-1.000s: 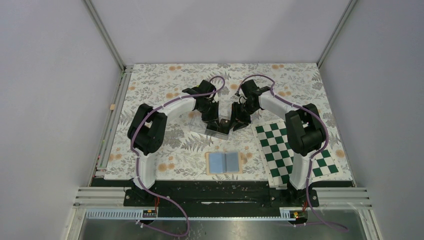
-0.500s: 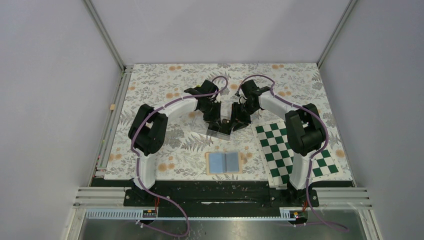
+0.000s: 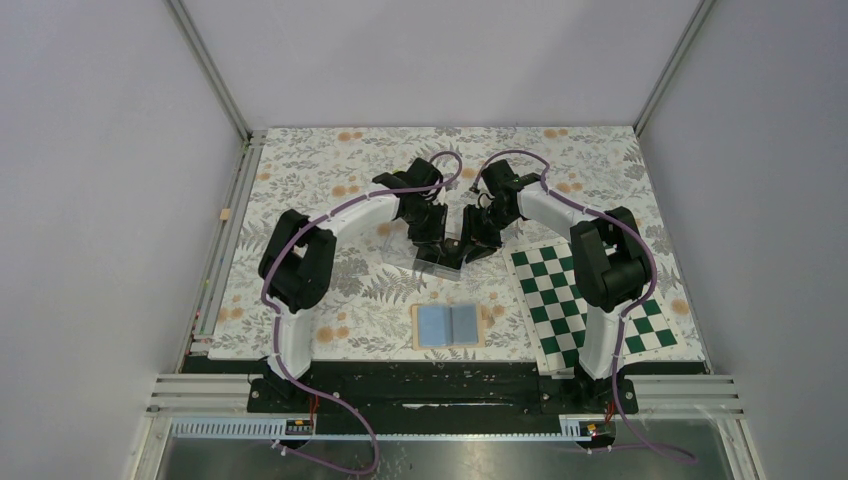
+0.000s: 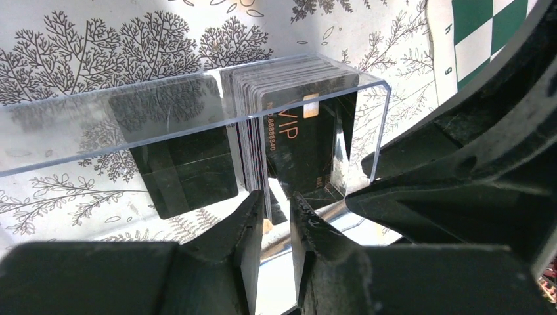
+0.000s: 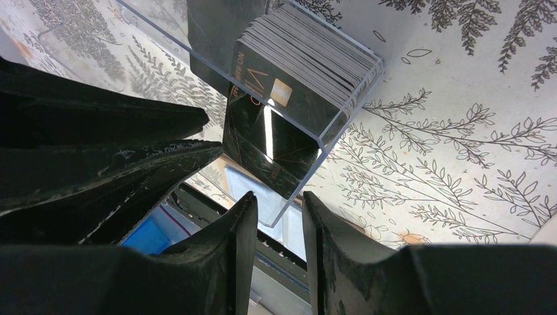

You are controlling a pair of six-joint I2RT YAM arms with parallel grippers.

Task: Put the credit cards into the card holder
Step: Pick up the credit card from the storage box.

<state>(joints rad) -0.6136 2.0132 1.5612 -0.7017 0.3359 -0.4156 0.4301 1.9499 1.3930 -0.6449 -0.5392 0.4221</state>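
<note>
The credit cards point(image 4: 309, 125) stand as a black stack at one end of a clear plastic case point(image 4: 131, 111) in the middle of the table point(image 3: 432, 262). My left gripper point(image 4: 277, 203) is narrowly open, with the edge of the front cards between its fingertips. My right gripper point(image 5: 279, 207) is open with its jaws either side of the case's end corner point(image 5: 309, 177), just below the card stack point(image 5: 302, 59). In the top view both grippers, left point(image 3: 437, 250) and right point(image 3: 463, 248), meet over the case. The card holder point(image 3: 448, 325) lies open, light blue side up, nearer the arm bases.
A green-white checkerboard point(image 3: 540, 285) lies to the right of the case and the card holder, partly under my right arm; its corner shows in the left wrist view point(image 4: 486, 26). The floral table cover point(image 3: 330, 180) ends at metal rails on the left and near sides.
My left arm has edged a little to the right, closer over the case. My right arm, the case and the card holder have not visibly moved.
</note>
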